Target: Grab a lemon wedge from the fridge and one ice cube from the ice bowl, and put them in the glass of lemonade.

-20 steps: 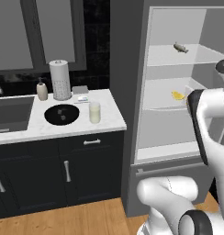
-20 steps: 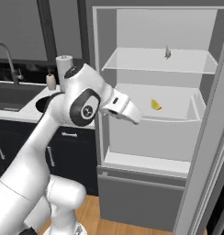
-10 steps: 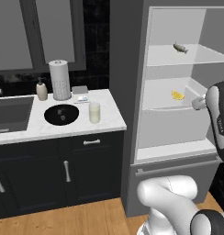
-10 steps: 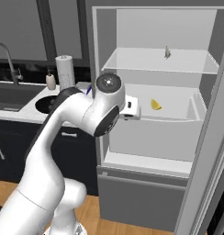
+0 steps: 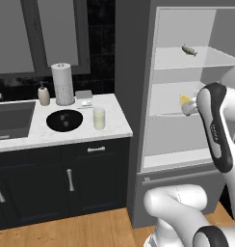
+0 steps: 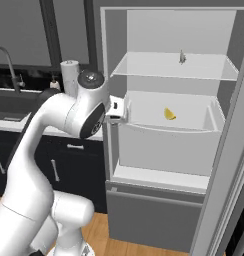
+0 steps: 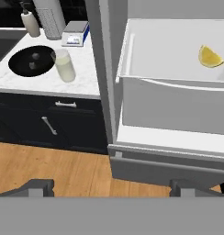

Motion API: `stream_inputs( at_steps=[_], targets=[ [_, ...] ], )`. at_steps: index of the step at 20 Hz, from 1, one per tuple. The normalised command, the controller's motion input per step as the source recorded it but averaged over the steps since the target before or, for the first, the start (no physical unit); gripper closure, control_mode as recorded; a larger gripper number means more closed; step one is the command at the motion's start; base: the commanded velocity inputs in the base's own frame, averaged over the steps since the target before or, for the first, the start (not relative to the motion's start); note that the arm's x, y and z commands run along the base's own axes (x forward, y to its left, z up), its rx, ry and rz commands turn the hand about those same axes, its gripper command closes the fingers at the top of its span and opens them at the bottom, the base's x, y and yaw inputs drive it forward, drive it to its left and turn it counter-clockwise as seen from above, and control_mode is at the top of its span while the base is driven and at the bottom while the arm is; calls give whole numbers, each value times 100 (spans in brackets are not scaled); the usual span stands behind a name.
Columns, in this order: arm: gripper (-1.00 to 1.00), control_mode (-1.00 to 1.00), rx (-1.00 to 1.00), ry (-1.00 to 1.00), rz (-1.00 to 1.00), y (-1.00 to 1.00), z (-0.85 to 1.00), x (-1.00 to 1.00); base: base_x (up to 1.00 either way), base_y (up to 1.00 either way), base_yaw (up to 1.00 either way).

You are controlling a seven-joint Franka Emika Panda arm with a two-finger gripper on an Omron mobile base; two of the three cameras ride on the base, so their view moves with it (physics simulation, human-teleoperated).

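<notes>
1. Leftmost, the ice bowl (image 5: 64, 120) sits on the counter (image 5: 42, 132), well left of the fridge (image 6: 169, 130).
2. Next, the glass of lemonade (image 5: 99, 118) stands just right of the bowl.
3. Then the gripper (image 7: 111, 187), jaws spread wide and empty, hangs before the open fridge.
4. Rightmost, the lemon wedge (image 7: 210, 57) lies on the fridge's middle shelf.
</notes>
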Motion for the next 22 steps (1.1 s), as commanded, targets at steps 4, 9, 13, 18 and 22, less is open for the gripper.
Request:
stream_inputs(
  at_steps=[4, 9, 13, 18, 22],
  targets=[
    [-100, -100, -5, 3, 0, 79, 0, 0, 0, 0, 0],
    [-100, -100, -4, 6, 0, 59, 0, 0, 0, 0, 0],
    [-100, -100, -3, 2, 0, 14, 0, 0, 0, 0, 0],
    [-100, -100, 0, 0, 0, 1, 0, 0, 0, 0, 0],
    [-100, 100, 0, 0, 0, 0, 0, 0, 11, -1, -3]
  ],
)
